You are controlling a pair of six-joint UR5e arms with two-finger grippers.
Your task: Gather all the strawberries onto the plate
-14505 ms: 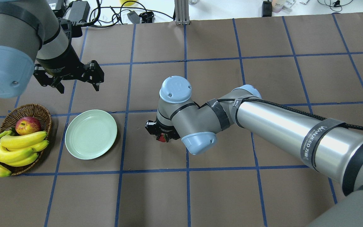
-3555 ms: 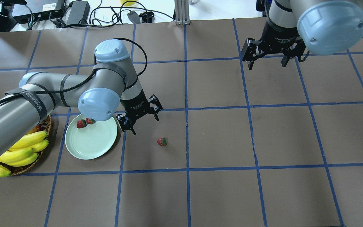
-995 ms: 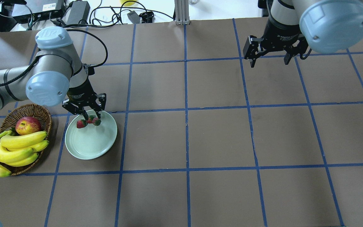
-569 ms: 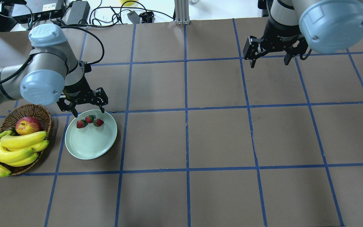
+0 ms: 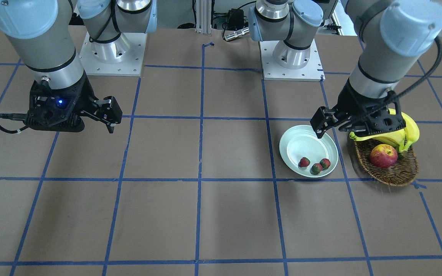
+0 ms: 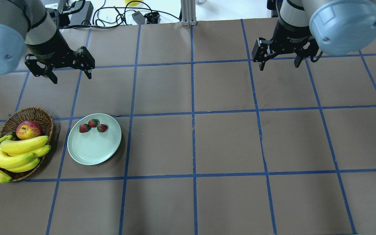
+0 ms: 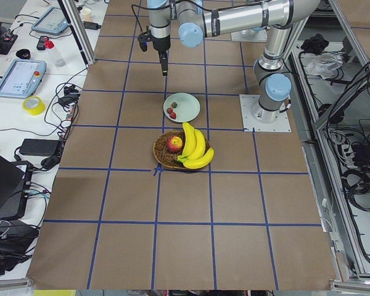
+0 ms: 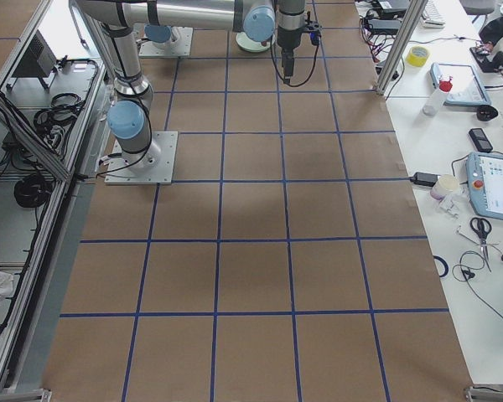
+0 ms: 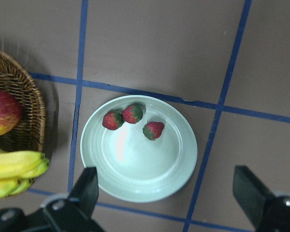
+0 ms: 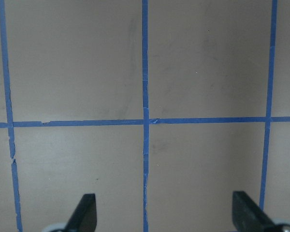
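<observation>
Spanning everything, the taped desk (image 6: 227, 140) was noted. Left arm (image 6: 41, 31) was held high near the basket (image 6: 28, 112), jaws spread wide, empty. Right arm (image 6: 292, 23) was held well apart, jaws likewise spread, empty. Basket was set just beside the plate (image 6: 93, 148). Three strawberries (image 6: 92, 123) were found clustered on the plate, toward its far rim.

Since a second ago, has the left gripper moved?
Yes. The left gripper has pulled off the plate toward the table's far edge, in the overhead view.
</observation>
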